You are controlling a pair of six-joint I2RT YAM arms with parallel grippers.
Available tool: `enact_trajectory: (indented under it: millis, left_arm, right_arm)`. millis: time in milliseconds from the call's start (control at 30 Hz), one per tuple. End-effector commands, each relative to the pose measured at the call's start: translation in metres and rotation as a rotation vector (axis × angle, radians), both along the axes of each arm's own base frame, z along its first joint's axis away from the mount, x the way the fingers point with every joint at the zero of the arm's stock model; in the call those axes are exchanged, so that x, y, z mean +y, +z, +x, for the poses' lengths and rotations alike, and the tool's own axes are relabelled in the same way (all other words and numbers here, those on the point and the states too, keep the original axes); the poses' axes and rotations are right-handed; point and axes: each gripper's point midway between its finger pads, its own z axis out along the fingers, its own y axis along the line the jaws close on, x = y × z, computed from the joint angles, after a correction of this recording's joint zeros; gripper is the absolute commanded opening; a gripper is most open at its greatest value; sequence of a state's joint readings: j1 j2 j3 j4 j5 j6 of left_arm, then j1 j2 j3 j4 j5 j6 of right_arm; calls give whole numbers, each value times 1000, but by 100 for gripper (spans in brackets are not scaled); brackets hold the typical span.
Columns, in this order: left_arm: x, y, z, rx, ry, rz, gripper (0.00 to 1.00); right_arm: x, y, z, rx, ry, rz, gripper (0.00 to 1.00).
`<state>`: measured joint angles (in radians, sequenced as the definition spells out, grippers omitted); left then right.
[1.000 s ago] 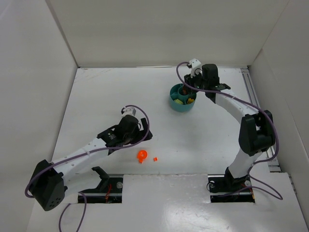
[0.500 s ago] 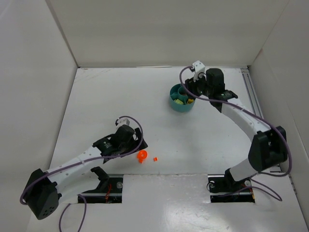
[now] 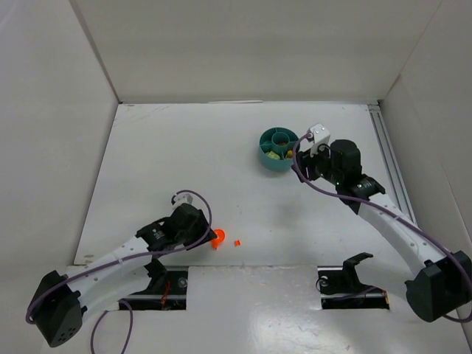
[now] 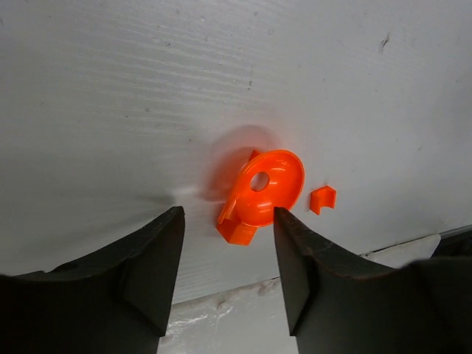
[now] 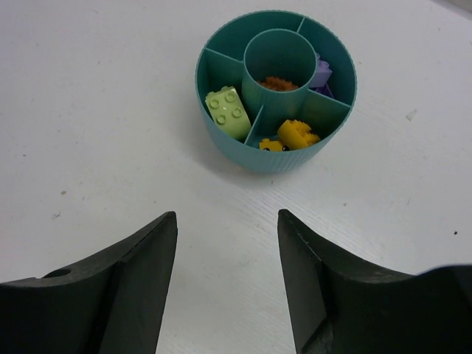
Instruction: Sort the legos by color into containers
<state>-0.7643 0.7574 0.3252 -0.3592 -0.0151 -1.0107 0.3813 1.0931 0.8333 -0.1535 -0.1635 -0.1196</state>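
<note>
Most of the sorting looks done, and the round teal plastic tub (image 5: 276, 158) with its centre ring and wedge sections is serving as the landmark here. Well apart from that tub, toward the near edge of the white table (image 3: 169, 162), two pieces are lying loose: a roundish orange plastic dish-like piece with a hole in its middle (image 4: 262, 192) and, just beside it on its right, a tiny orange plastic brick (image 4: 322, 199). The left gripper (image 4: 227, 269) is sitting low at the table with its black fingers (image 4: 151, 273) parted on either side of the near end of the roundish piece; whether the pads are touching it I cannot tell, and nothing is being held. Inside the tub a pale yellow-green studded brick (image 5: 230, 112) is resting in the left wedge, brown bits (image 5: 279, 83) in the centre ring, purple pieces (image 5: 320, 74) in a right-hand wedge, and yellow-gold bricks (image 5: 293, 134) in the near wedge. The right gripper (image 5: 227, 284) is hovering just on the near side of the tub, jaws apart and empty. By my reading, only the two orange pieces are left to place.
</note>
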Motion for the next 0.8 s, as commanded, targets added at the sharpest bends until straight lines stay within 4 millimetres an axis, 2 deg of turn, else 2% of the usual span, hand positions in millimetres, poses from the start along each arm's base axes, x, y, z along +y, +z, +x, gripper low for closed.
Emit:
enact_trajectory:
  millis: [0, 233, 533, 767]
  left_arm:
    - [0, -6, 2, -5, -8, 17, 46]
    - [7, -9, 11, -18, 30, 77, 38]
    - [-2, -3, 26, -63, 35, 65, 31]
    - [-14, -9, 23, -57, -36, 108, 26]
  right_arm:
    - [-3, 12, -6, -23, -36, 32, 62]
    - [-13, 7, -10, -4, -76, 5, 62]
    - [-25, 0, -22, 43, -106, -42, 62]
    - [-40, 12, -25, 12, -165, -53, 62]
